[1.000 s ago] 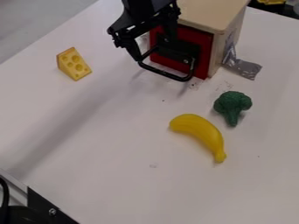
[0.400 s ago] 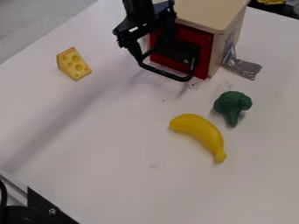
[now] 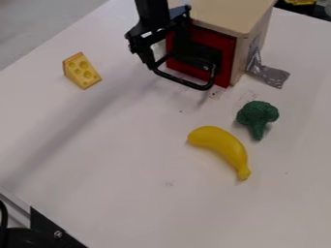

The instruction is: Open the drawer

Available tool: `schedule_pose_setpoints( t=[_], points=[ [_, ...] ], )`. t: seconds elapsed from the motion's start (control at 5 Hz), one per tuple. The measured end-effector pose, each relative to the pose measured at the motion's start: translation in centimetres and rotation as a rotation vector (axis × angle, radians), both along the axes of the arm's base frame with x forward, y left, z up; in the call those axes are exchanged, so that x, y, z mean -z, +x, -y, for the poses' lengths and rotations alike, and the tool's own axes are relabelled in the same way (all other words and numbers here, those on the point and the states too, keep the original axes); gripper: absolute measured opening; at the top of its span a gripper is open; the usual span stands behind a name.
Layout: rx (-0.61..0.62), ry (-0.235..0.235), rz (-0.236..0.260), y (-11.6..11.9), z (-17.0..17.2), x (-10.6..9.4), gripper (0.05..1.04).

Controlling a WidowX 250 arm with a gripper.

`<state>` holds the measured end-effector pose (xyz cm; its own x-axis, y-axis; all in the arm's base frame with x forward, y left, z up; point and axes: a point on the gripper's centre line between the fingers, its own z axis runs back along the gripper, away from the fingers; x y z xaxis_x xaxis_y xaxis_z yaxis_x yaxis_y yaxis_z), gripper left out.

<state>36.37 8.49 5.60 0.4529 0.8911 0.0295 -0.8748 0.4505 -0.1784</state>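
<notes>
The drawer [image 3: 225, 59] sits in a light wooden cabinet [image 3: 233, 13] at the far side of the surface [image 3: 123, 160], right of the middle, its flat red front turned toward the near left. That front looks close against the cabinet, and the line from front to back runs from near left to far right. Across the front stands a black looped handle [image 3: 183, 83], jutting out to the near left; the long axis of its bar runs from far left to near right, in line with the bottom edge of the red panel. The black gripper [image 3: 159, 36] hangs down from the far edge, in front of the left part of the drawer and right at the left end of the handle; whether it is released or clenched on the handle, I cannot tell. Silver tape [image 3: 270, 75] reaches from the cabinet's right side down onto the surface. Nearer, a green toy broccoli [image 3: 257, 115] lies with its stem toward the near side, and just to its near left a yellow toy banana [image 3: 223, 146] stretches from far left to near right. A toy cheese wedge [image 3: 81, 71] lies well apart at the left.
</notes>
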Motion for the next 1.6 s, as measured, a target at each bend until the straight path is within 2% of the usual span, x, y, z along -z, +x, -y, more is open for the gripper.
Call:
schedule_pose_setpoints(
  t=[0.2, 0.6, 1.0, 1.2, 1.6],
  points=[
    [0.03, 0.003, -0.064, -0.2, 0.2, 0.9, 1.001],
    [0.042, 0.0, -0.145, -0.3, 0.2, 1.6, 1.001],
    [0.042, -0.02, -0.249, -0.8, 0.6, 3.0, 1.001],
    [0.042, -0.022, -0.258, -0.8, 0.5, 2.9, 0.946],
    [0.033, -0.023, -0.249, -0.8, 0.6, 3.2, 0.366]
  ],
)
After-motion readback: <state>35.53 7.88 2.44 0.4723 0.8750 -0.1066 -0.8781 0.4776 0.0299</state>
